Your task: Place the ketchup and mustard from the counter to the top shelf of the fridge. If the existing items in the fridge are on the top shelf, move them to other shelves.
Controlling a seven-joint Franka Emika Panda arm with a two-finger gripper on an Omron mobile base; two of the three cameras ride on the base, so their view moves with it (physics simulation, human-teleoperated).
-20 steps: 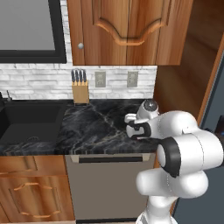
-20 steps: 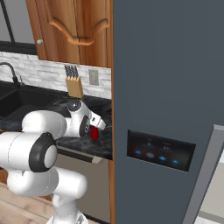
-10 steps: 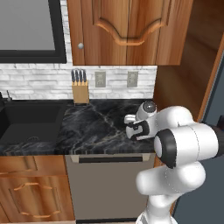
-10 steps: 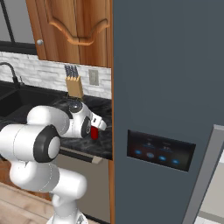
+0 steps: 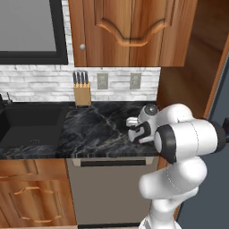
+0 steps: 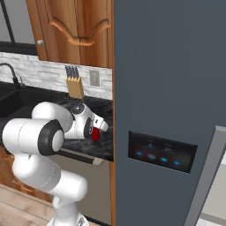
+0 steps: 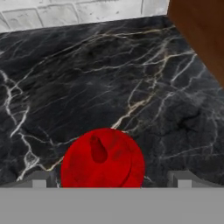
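hand view: the ketchup (image 7: 103, 158) stands upright on the counter (image 7: 109, 78), seen from straight above, so its body reads as a red disc with the tapered nozzle poking toward the lens. the gripper (image 7: 110, 178) is spread wide with nothing in it; one fingertip sits to each side of the bottle, apart from it, the bottle roughly centred between them

judgement: the hand points down over the bottle so the fingers can drop along its sides and close on the slim body. this reads as alignment before a grasp, not a grasp

right base view: ketchup (image 6: 95, 134) shows as a red patch just beyond the gripper (image 6: 99, 126), near the counter's end by the fridge (image 6: 172, 79). the fridge's dark door face with its panel of blue lights (image 6: 161, 151) fronts this camera; no shelves can be read from here, so where the apple-like ball and orange piece sit cannot be told

left base view: arm folded over the counter (image 5: 94, 127), hand (image 5: 138, 129) low near the wooden side panel. knife block (image 5: 81, 89) stands against the backsplash, well apart from the work

mustard: cannot locate it

judgement: task at an early stage, neither bottle lifted. risk: a tall narrow bottle tips easily if one finger touches first
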